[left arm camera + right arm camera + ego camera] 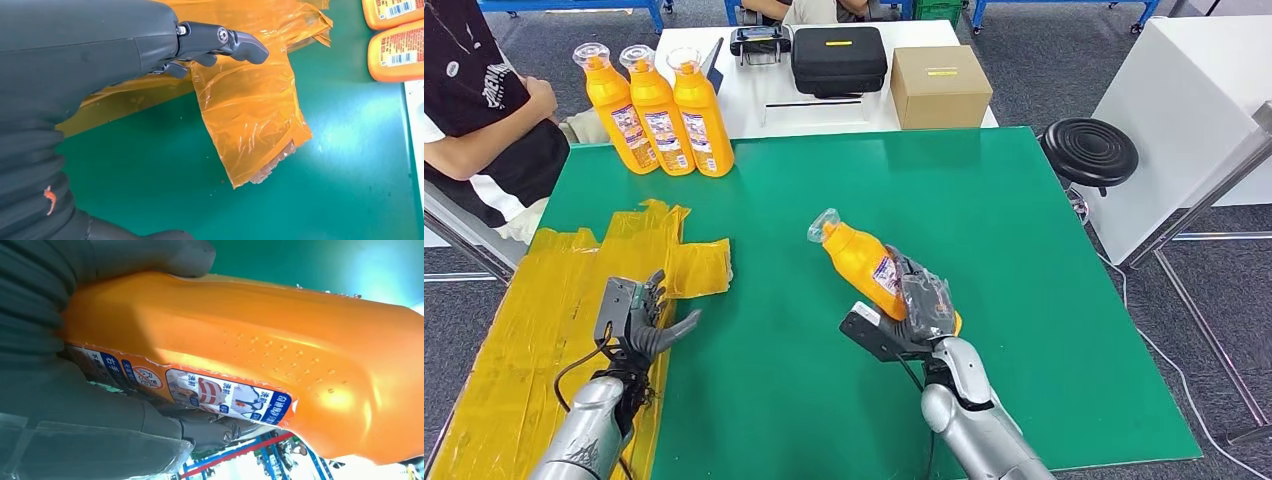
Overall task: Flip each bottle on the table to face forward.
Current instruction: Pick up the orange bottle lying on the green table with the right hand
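My right hand (916, 310) grips an orange bottle (864, 258) with a clear cap, tilted over the middle of the green table (984, 220); in the right wrist view the bottle (260, 345) is wrapped by my fingers (150, 255) and its label edge shows. Three more orange bottles (659, 110) stand upright in a row at the table's far left corner. My left hand (639, 315) hovers open over the yellow plastic sheet (554, 300), holding nothing; its fingers (220, 42) show above the sheet (250, 110).
A person in a black shirt (474, 110) sits at the far left. Behind the green table a white table (754, 100) carries a black case (838, 58) and a cardboard box (940, 86). A black stool (1089, 150) stands at the right.
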Robot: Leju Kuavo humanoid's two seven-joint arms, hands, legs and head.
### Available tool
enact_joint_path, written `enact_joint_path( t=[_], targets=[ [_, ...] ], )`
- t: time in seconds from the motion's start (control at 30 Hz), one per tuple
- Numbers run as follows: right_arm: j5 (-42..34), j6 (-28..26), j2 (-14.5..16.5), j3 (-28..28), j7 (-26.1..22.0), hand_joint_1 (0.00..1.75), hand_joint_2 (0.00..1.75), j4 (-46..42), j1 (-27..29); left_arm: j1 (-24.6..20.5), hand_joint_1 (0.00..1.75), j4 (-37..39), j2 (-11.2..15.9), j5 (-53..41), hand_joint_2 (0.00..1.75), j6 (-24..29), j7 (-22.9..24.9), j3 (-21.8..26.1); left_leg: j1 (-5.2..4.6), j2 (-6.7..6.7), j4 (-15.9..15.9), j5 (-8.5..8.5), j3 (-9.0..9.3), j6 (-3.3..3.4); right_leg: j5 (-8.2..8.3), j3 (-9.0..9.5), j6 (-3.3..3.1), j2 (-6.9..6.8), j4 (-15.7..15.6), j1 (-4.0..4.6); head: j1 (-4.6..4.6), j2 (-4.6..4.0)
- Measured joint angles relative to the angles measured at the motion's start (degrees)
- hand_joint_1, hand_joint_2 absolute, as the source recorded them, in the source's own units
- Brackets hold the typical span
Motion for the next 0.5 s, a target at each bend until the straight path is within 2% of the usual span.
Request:
enact_joint_path(
  t=[0.1, 0.3, 0.5],
  targets=[
    [-3.01, -0.32, 0.63, -0.7, -2.37, 1.75, 1.75, -0.77, -0.08, -0.15, 0.0, 0.0, -0.01, 1.65, 1.75, -2.34, 0.06, 0.0, -0.01, -0.02, 0.0, 0.0, -0.03, 0.0, 0.0, -0.03, 0.0, -0.01, 0.0, -0.01, 0.0, 0.0],
    [-13.63, -0.9, 2.06, -1.58, -11.04, 1.75, 1.75, -1.12, -1.31, -0.57, 0.0, -0.61, -0.7, 9.96, 1.75, -15.68, 2.32, -1.03, -0.01, -0.12, 0.01, 0.05, -0.14, 0.0, 0.01, -0.12, 0.01, -0.08, 0.01, -0.02, 0.01, 0.0],
    [-21.56, -0.67, 4.13, -1.67, -19.29, 1.75, 1.75, 0.2, -3.76, -3.51, 0.0, -4.29, -1.84, 12.18, 1.75, -16.53, 6.02, -5.99, 0.0, -0.14, 0.04, 0.08, -0.19, 0.03, 0.02, -0.17, 0.01, -0.09, 0.02, -0.01, 0.0, 0.0]
  ],
)
